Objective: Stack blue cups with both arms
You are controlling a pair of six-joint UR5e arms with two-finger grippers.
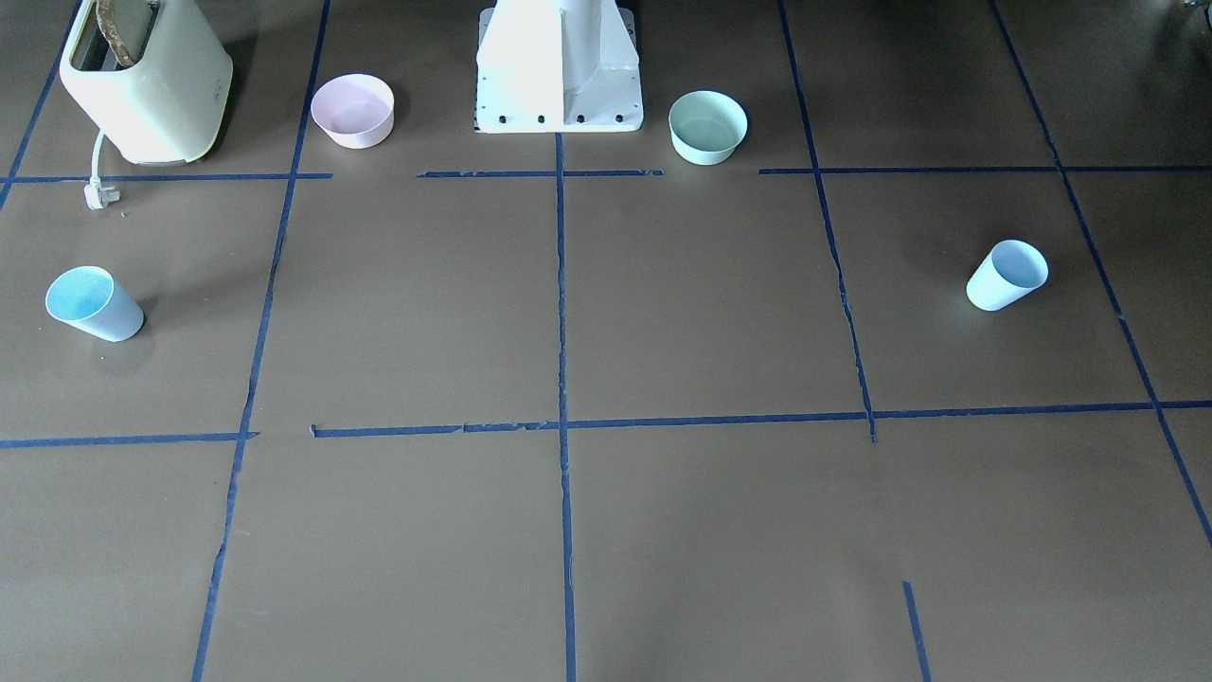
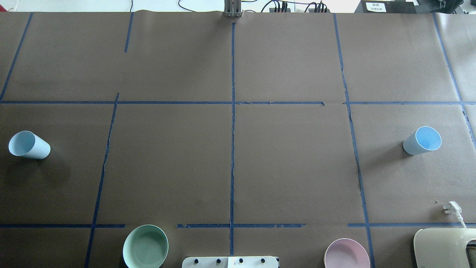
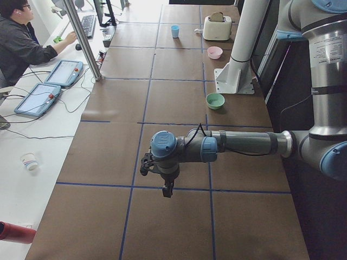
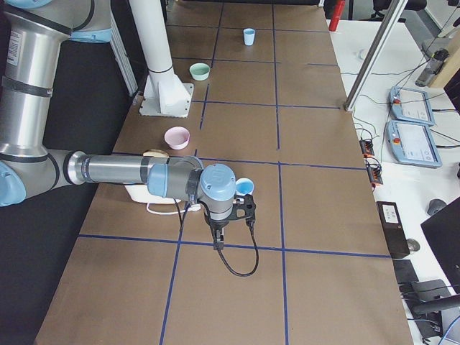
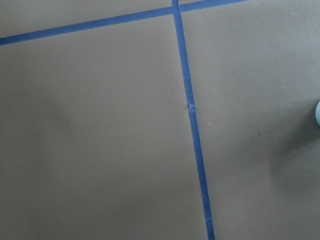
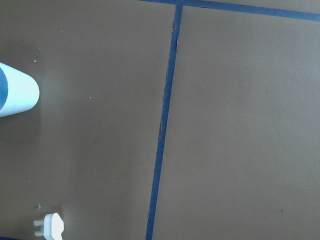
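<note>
Two pale-blue cups stand upright and far apart on the brown table. One cup is at the robot's left end. The other cup is at the right end. The arms show only in the side views. My left gripper hangs above the table at the left end, and the left wrist view catches only a cup's edge. My right gripper hangs beside the right cup, whose base shows in the right wrist view. I cannot tell whether either gripper is open or shut.
A mint-green bowl and a pink bowl stand either side of the white pedestal. A cream toaster with its white plug is at the right end. Blue tape lines cross the table.
</note>
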